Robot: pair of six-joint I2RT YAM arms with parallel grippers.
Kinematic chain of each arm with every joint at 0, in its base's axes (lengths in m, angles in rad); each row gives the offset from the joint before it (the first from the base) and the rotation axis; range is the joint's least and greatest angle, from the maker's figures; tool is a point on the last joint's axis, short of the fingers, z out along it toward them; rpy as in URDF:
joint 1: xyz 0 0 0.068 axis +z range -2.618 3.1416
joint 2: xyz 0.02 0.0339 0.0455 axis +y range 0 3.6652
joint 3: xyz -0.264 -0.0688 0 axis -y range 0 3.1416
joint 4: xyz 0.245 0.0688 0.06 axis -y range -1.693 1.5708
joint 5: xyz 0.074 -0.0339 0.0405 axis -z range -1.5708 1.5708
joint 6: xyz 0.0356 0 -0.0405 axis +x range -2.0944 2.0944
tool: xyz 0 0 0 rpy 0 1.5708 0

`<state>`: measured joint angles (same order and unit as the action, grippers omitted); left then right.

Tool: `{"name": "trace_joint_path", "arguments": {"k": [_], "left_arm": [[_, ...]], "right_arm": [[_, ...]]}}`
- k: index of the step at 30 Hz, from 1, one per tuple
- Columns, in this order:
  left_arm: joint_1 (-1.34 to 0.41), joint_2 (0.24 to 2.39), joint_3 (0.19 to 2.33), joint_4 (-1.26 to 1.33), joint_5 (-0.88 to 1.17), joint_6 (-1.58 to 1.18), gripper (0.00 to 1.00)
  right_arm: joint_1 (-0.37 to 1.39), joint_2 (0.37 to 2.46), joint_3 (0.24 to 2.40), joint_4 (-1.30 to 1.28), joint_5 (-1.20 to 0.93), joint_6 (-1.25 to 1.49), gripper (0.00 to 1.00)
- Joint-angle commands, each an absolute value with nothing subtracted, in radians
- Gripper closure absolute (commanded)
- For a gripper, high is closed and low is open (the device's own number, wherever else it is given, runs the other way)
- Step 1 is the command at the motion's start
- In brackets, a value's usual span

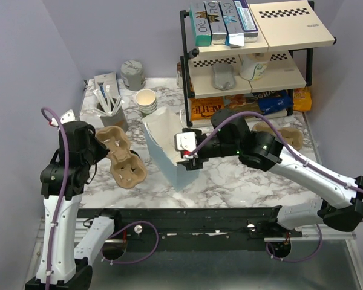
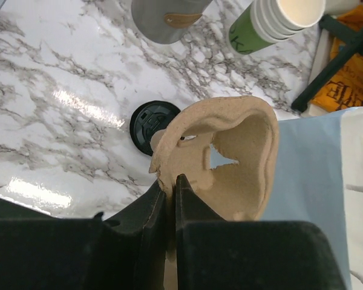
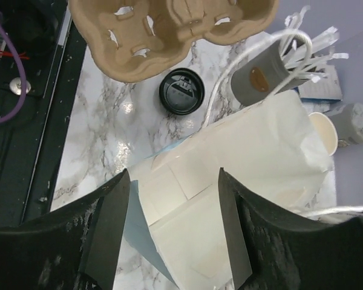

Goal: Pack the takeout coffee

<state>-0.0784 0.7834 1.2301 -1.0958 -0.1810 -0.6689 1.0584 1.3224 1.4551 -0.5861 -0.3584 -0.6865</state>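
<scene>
Between cup carrier (image 3: 169,30) and paper bag (image 3: 254,145), the takeout coffee (image 3: 181,92) waits on the table (image 3: 103,139), not yet packed. Your left gripper (image 2: 170,187) is clamped on the carrier's rim, and your right gripper (image 3: 172,174) gapes above the bag. Next, I'd say, you go grasp the carrier with your right gripper.

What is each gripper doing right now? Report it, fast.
Left gripper: closed on the rim of the pulp cup carrier.
Right gripper: open, holding nothing, over the light-blue paper bag.
</scene>
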Motion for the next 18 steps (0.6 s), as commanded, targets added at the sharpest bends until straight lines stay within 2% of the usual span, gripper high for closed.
{"name": "trace_joint_path", "arguments": {"k": [1, 6, 13, 18], "left_arm": [[-0.072, 0.765, 1.344, -1.095, -0.12, -0.618, 0.85], [-0.072, 0.794, 1.456, -1.141, 0.04, -0.586, 0.85], [-0.072, 0.767, 1.43, -1.255, 0.075, -0.583, 0.87], [-0.072, 0.738, 1.433, -1.29, 0.058, -0.617, 0.87]], "right_arm": [[1.06, 1.238, 1.479, -0.5, -0.363, -0.696, 0.26], [1.071, 1.204, 1.506, -0.405, -0.497, -0.784, 0.16], [1.236, 1.42, 1.756, -0.586, -0.431, -0.952, 0.14], [1.293, 1.624, 1.948, -0.687, -0.426, -0.948, 0.15]]}}
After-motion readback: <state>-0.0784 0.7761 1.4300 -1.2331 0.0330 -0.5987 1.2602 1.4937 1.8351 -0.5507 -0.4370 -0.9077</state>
